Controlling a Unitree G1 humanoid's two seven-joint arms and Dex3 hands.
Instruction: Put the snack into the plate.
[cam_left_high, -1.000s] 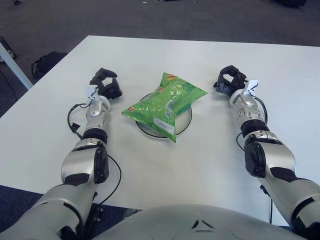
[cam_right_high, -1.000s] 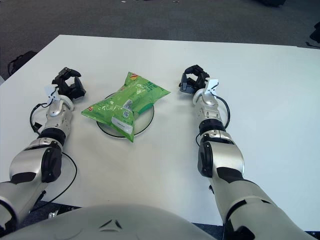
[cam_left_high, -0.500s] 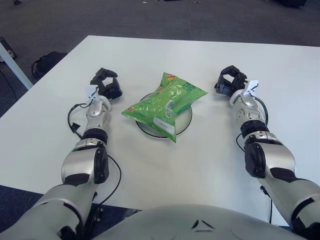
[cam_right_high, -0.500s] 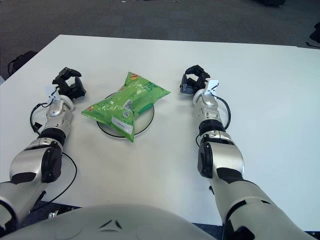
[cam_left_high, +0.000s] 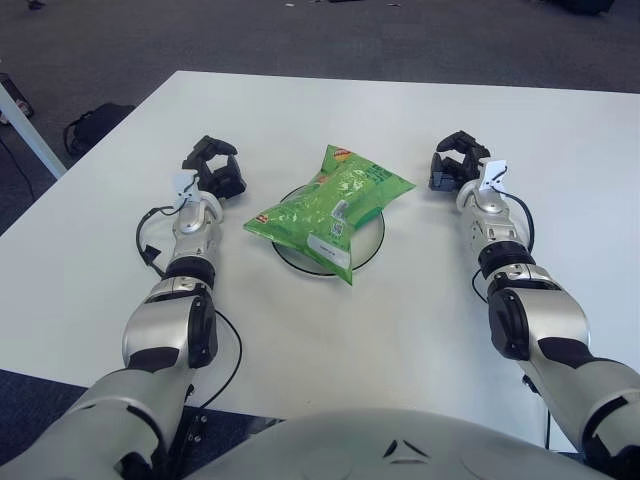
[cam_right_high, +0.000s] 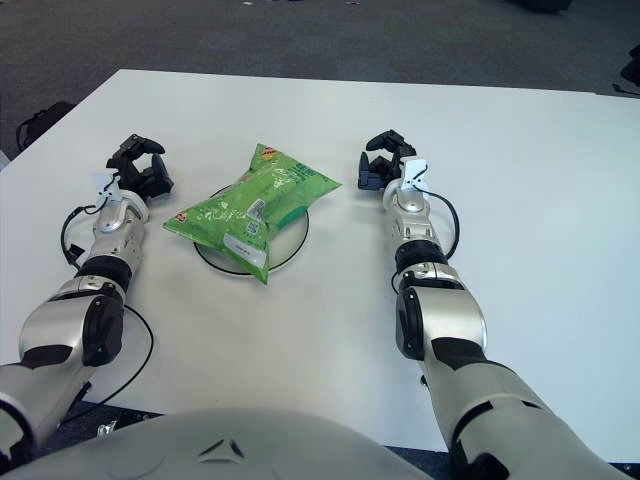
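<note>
Since a moment ago the right hand (cam_left_high: 458, 160) has edged nearer the green snack bag (cam_left_high: 330, 208), which lies across the plate (cam_left_high: 372, 240). Both hands hold nothing, fingers loosely curled apart; the left hand (cam_left_high: 213, 168) sits beside the plate's other side.

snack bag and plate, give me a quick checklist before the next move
1. Snack bag lies on the plate: ok, though its ends overhang the rim.
2. Left hand holds nothing and shows left of the bag, apart from it: ok.
3. Right hand holds nothing and shows right of the bag, apart from it: ok.
4. Bag sealed and undamaged: cannot tell.
5. Plate flat on the table, well away from the edges: ok.
6. Bag stable enough to stay put: cannot tell; it sits tilted across the plate.
</note>
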